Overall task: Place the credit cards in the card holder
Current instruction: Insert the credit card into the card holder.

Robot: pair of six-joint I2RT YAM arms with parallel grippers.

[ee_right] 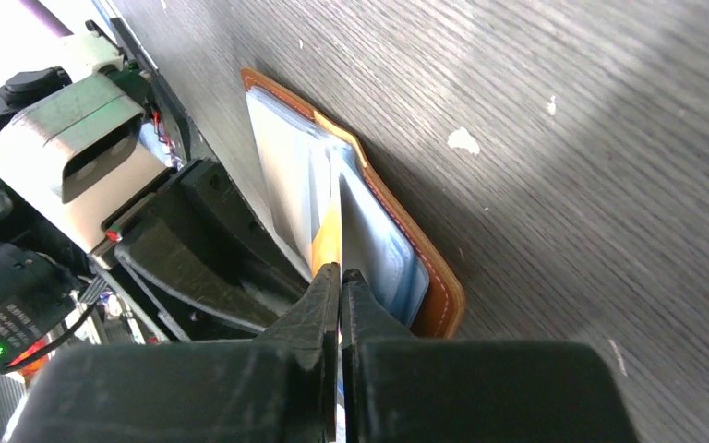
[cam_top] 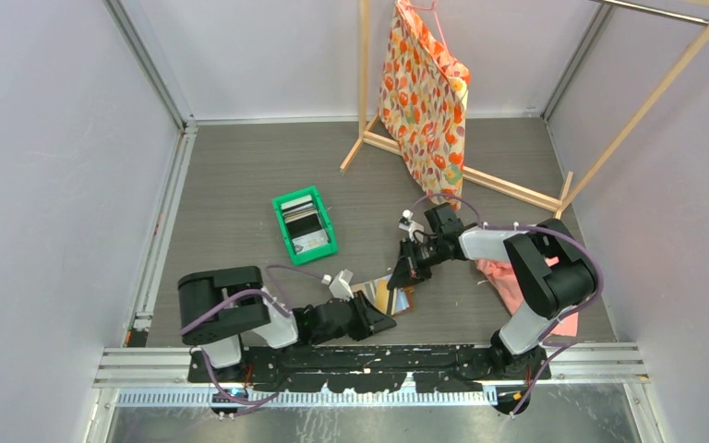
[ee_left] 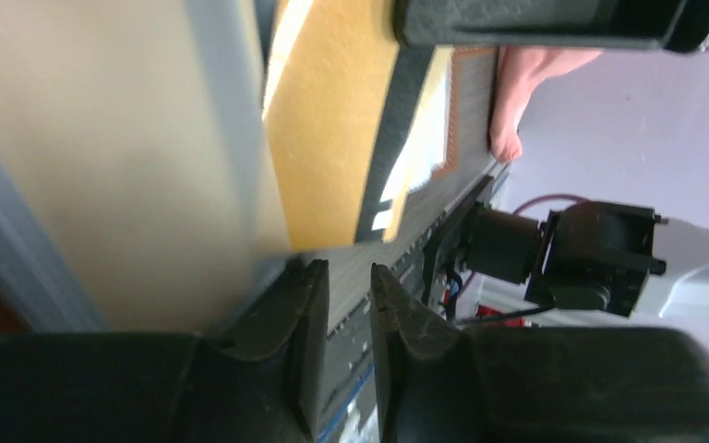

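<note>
The brown card holder (cam_top: 395,300) lies open on the table near the front edge, its light-blue slots (ee_right: 383,249) facing up. My right gripper (cam_top: 402,274) (ee_right: 342,274) is shut on a gold card (ee_right: 330,242), held edge-on with its far end among the holder's slots (ee_right: 438,286). The same gold card with a dark stripe (ee_left: 332,120) is in the upper middle of the left wrist view. My left gripper (cam_top: 383,318) (ee_left: 349,272) sits low at the holder's near-left flap. Its jaws are a little apart with nothing between them. More cards (cam_top: 303,220) stand in the green bin.
The green bin (cam_top: 286,235) stands left of centre. A pink cloth (cam_top: 517,281) lies by the right arm. A wooden rack (cam_top: 517,189) with a hanging floral cloth (cam_top: 425,92) stands at the back. The metal rail (cam_top: 369,365) runs along the front.
</note>
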